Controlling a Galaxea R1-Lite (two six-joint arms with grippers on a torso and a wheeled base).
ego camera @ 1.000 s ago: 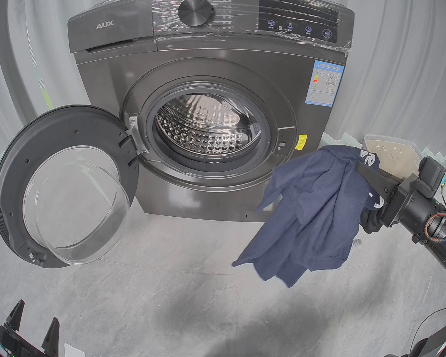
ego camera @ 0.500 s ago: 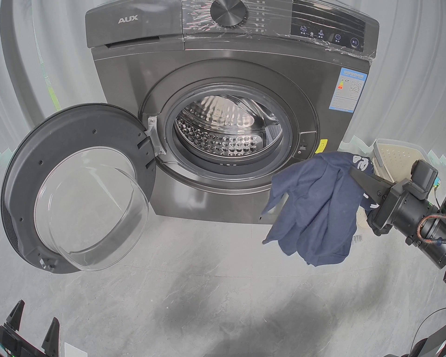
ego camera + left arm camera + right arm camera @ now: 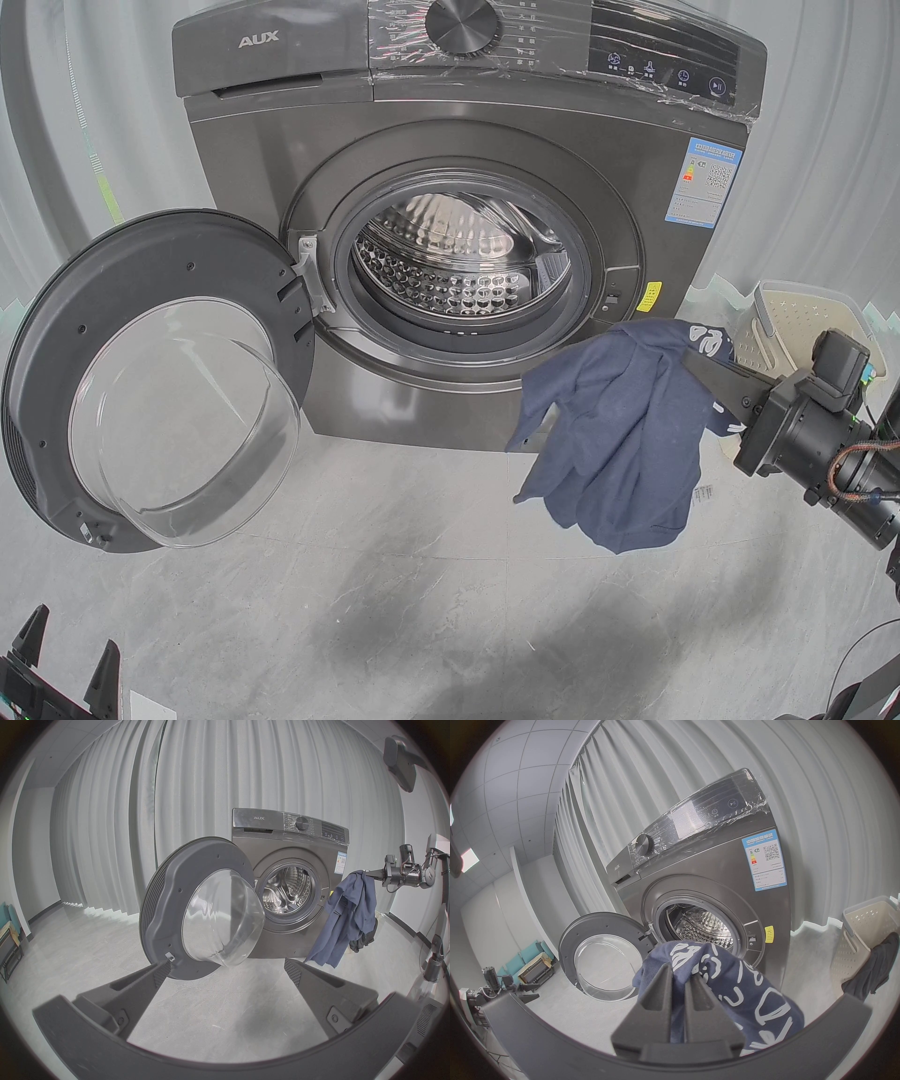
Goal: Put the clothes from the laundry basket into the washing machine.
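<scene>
A: Any lettering?
B: A maker's mark [image 3: 258,40] on the top panel of the washing machine [image 3: 469,122], a blue label [image 3: 703,183] and yellow sticker [image 3: 648,296] on its front, fine print unreadable. The navy garment [image 3: 619,422] bears white lettering [image 3: 708,339], crumpled.

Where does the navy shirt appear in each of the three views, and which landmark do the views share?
Head view: the shirt hangs from the right pincer, below and right of the drum.
Left wrist view: the shirt hangs beside the washer, held up by the far right pincer.
Right wrist view: the shirt is clamped in the right pincer, in front of the washer.
Shared landmark: the open door.
</scene>
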